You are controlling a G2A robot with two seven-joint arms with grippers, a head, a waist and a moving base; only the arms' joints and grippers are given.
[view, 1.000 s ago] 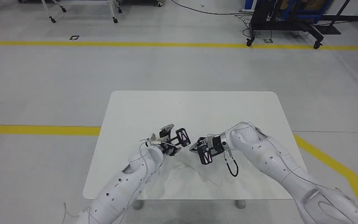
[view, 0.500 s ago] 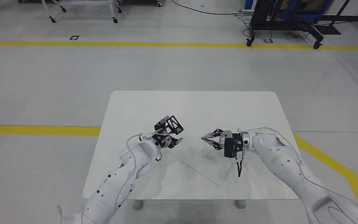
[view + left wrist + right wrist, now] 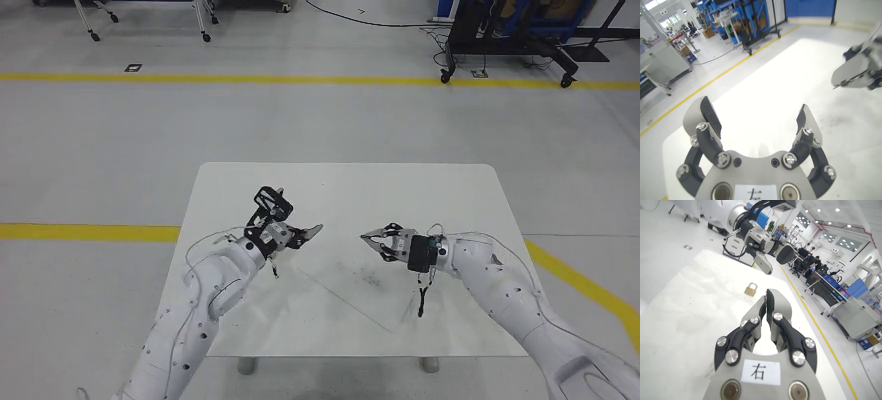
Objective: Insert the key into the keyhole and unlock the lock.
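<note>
- At the left gripper [image 3: 755, 106]: spread wide, ribbed black pads [image 3: 710, 115] well apart, nothing held between them.
- Hovers above the white table [image 3: 450, 190], over the robot's left half of it, tips turned toward the other arm.
- At the right gripper [image 3: 767, 294]: closed down, ribbed faces pressed together with hardly any gap at the tips.
- Cannot tell whether anything thin sits pinched there. From the left wrist view, shows a small dark point at the very tips, too blurred to name.
- Hangs over the right half of the table, facing the left gripper, tips near but not touching.
- As for the padlock [image 3: 751, 289]: brass body and silver shackle, lying on the table top, touched by neither gripper.
- Lies between the two grippers, beyond the right gripper's tips and lower than the left gripper's, closer to the left one as far as the right wrist view shows.
- Points its shackle end away from the right gripper. Too small to tell whether the shackle is latched.
- On the table surface near the right gripper: faint grey scuff marks [image 3: 365, 272].
- Beyond the far edge of the table: a yellow floor line [image 3: 300, 78] running across the grey floor.
</note>
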